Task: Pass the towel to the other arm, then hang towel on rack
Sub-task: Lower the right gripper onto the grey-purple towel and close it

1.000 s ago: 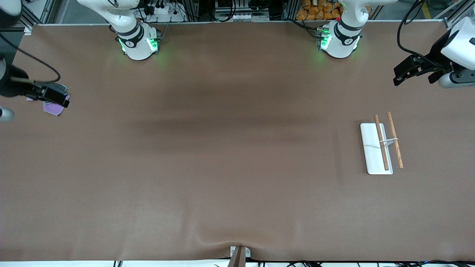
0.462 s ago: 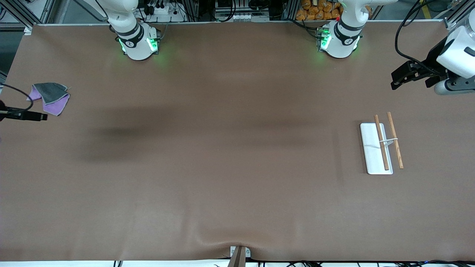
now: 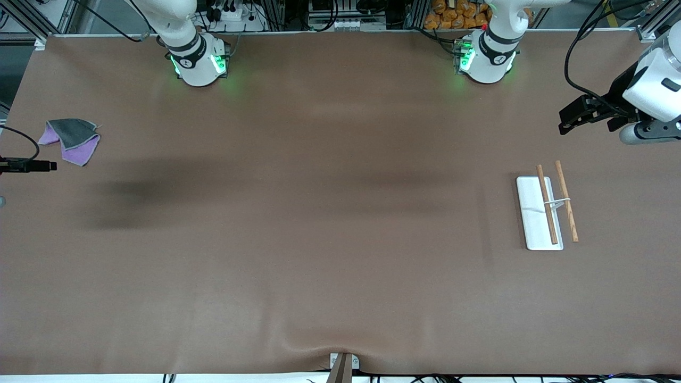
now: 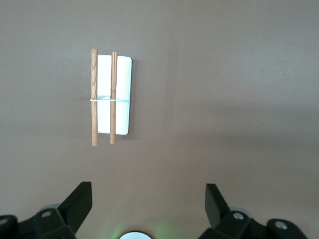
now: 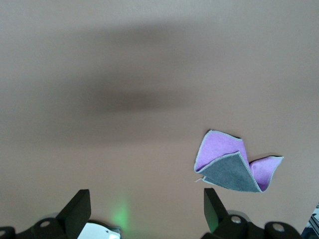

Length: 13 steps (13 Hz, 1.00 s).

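The towel [image 3: 72,139], folded with dark grey over lilac, lies flat on the table at the right arm's end. It also shows in the right wrist view [image 5: 234,167]. My right gripper [image 3: 48,166] hangs over the table's edge beside the towel, apart from it, open and empty [image 5: 144,214]. The rack [image 3: 548,210], a white base with two wooden rods, stands at the left arm's end and shows in the left wrist view [image 4: 110,97]. My left gripper [image 3: 566,119] is open and empty [image 4: 148,204], over bare table apart from the rack.
The brown table mat [image 3: 330,213] covers the whole table. A small bracket [image 3: 343,364] sits at the table's edge nearest the front camera. Cables and boxes lie along the edge by the arm bases [image 3: 457,16].
My right gripper has moved off from over the towel toward the table's edge, leaving the towel lying uncovered. My left gripper has shifted slightly toward the rack.
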Motion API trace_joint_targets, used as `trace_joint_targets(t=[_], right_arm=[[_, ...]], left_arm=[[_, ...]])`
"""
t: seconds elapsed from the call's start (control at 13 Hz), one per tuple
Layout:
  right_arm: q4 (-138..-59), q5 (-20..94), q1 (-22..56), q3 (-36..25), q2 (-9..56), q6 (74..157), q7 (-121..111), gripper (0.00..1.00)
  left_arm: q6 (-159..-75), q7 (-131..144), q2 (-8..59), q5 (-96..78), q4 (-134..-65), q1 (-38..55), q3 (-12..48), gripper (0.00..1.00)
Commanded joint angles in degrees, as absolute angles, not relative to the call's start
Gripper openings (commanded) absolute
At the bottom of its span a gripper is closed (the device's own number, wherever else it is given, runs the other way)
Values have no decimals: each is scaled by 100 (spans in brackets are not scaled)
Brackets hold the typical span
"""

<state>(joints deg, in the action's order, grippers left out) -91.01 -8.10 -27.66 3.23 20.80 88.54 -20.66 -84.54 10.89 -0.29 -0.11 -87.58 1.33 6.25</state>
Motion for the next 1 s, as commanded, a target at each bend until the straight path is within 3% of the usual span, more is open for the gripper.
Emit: trace_joint_targets(t=[0.0,0.31,0.92], right_arm=[[-9404,-888,-3093,439,1995,9026,-2670,100],[-9763,-1019,-3348,431,1986,9314,-3301,100],[-11476,-1529,-4674,431,2083,11720,-4937,100]], left_arm=[[-8464,1019,9,-70,-8648,97,633,100],[-8385,1283,-35,-79,-8719,114,685,100],[-8385,1143,-9,-97,-8684,114,765,100]])
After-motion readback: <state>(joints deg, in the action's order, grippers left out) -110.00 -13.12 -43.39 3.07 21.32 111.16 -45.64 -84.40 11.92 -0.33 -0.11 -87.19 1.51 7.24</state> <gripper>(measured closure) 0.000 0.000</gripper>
